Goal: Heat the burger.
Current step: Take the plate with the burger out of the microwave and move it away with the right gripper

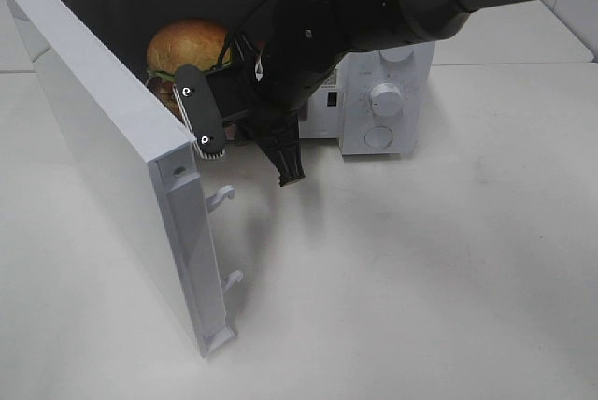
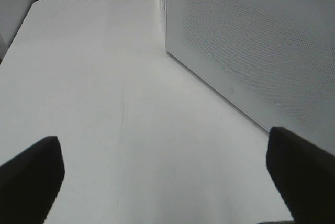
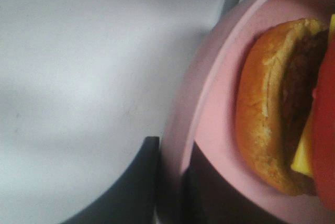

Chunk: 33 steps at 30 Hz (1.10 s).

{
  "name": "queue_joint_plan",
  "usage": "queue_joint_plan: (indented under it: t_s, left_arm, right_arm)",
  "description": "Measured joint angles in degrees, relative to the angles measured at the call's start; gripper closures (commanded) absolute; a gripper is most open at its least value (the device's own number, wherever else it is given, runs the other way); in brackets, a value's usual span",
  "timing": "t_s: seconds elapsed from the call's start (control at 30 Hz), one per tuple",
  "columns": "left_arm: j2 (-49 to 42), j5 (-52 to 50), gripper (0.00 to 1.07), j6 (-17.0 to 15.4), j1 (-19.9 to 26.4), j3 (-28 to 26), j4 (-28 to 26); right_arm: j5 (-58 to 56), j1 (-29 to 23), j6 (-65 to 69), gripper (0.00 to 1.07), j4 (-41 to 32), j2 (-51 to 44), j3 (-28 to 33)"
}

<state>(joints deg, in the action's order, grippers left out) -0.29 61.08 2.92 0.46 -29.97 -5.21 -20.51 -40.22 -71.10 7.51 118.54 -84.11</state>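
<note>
Burger point(image 3: 272, 103) on plate point(image 3: 209, 130) (pink), right hand point(image 3: 170, 182) pinching rim.

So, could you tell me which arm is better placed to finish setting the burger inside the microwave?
The right. Its gripper is shut on the pink plate's rim, with the burger inside the microwave. The left gripper hangs open, outside the open door.

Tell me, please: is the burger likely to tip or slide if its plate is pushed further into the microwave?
The burger looks tall and stacked, so a jerk could probably topple it. The pink plate looks smooth, so the bun may slide.
</note>
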Motion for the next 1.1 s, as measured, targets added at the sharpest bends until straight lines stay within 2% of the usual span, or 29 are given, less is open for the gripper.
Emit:
queue_joint_plan:
  t_s: [0.5,1.1]
  left_arm:
    - [0.0,0.0,0.09,0.0,0.0,0.0,0.0]
    - [0.0,0.0,0.09,0.0,0.0,0.0,0.0]
  right_arm:
    - [2.3,1.3,-14.1,1.07,-10.1,-9.8,11.5]
    - [4.1,2.2,-16.9,1.07,-10.8,-21.9,26.9]
